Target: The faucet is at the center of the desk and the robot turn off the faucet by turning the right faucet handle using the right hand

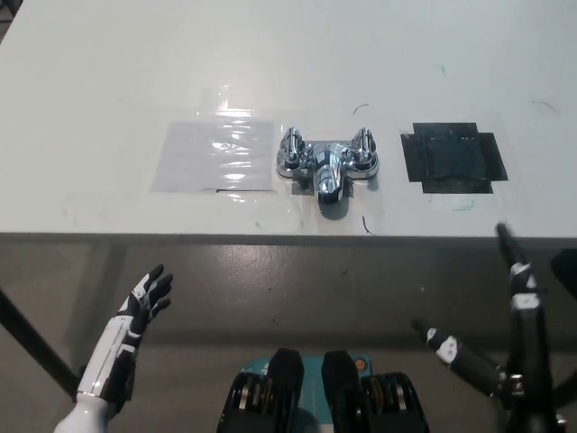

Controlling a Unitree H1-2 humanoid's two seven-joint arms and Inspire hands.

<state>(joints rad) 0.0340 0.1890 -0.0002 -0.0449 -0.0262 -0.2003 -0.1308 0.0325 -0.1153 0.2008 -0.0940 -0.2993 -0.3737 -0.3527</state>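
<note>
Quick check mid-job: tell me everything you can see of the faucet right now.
The faucet is shiny chrome-looking metal: a base with a knob-like left handle, a right faucet handle and a short central spout pointing toward the robot. It sits on the white desk, between a clear film sheet and a black patch. Nothing touches it.

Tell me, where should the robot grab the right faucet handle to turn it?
Probably the right faucet handle's knobby chrome top, coming down from above with the right hand. It stands upright on the faucet, clear of the spout, with open desk to its right.
</note>
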